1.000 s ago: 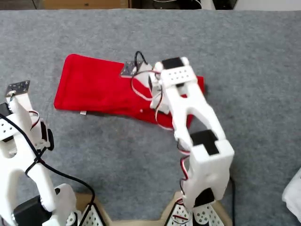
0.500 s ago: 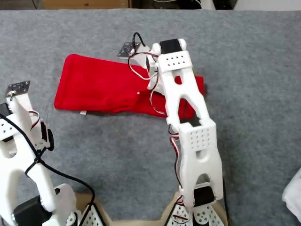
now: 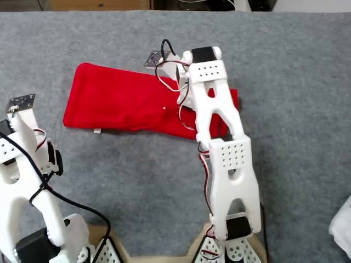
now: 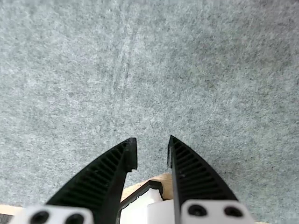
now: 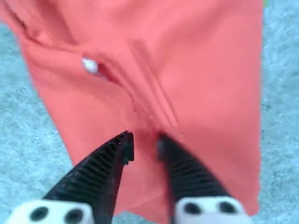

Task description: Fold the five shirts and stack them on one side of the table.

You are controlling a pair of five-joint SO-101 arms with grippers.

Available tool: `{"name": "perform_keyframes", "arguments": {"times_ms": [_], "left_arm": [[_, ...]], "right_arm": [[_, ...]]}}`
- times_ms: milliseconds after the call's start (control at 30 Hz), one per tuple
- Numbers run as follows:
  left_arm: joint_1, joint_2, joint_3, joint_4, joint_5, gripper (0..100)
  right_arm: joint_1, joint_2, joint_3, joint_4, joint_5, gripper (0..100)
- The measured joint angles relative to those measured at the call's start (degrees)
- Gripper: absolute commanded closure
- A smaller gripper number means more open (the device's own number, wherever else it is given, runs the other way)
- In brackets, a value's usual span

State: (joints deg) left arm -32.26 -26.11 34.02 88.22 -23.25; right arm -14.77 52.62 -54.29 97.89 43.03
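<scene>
A red shirt lies partly folded as a long band across the middle of the grey table. My right arm stretches over its right half. In the right wrist view my right gripper is partly open over a ridge of the red shirt, and creases run into the narrow gap between the jaws. A small white spot sits on the cloth beyond the tips. My left gripper hangs open over bare felt, with my left arm at the near left corner.
A bit of white cloth shows at the near right edge of the table. Wooden bases of both arms stand at the near edge. Bare grey felt lies to the right of the shirt and in front of it.
My right arm stretched toward the far edge of the shirt, then settled slightly back. The shirt's near right edge drew a little away from me. The left arm kept still.
</scene>
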Motion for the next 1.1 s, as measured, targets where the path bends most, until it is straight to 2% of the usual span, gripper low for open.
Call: {"name": "perform_keyframes", "arguments": {"times_ms": [133,233,400,767,1100], "left_arm": [[0.0,0.0,0.0,0.0,0.0,88],[0.0,0.0,0.0,0.0,0.0,88],[0.0,0.0,0.0,0.0,0.0,88],[0.0,0.0,0.0,0.0,0.0,88],[0.0,0.0,0.0,0.0,0.0,88]], "right_arm": [[0.4,0.0,-0.5,-0.2,0.4,72.4],[0.4,0.1,-4.1,1.0,0.4,76.4],[0.2,-0.1,-10.1,3.3,0.3,99.1],[-9.7,-6.0,4.0,2.7,-4.7,99.3],[-9.8,-1.0,5.7,-7.6,-5.3,99.3]]}}
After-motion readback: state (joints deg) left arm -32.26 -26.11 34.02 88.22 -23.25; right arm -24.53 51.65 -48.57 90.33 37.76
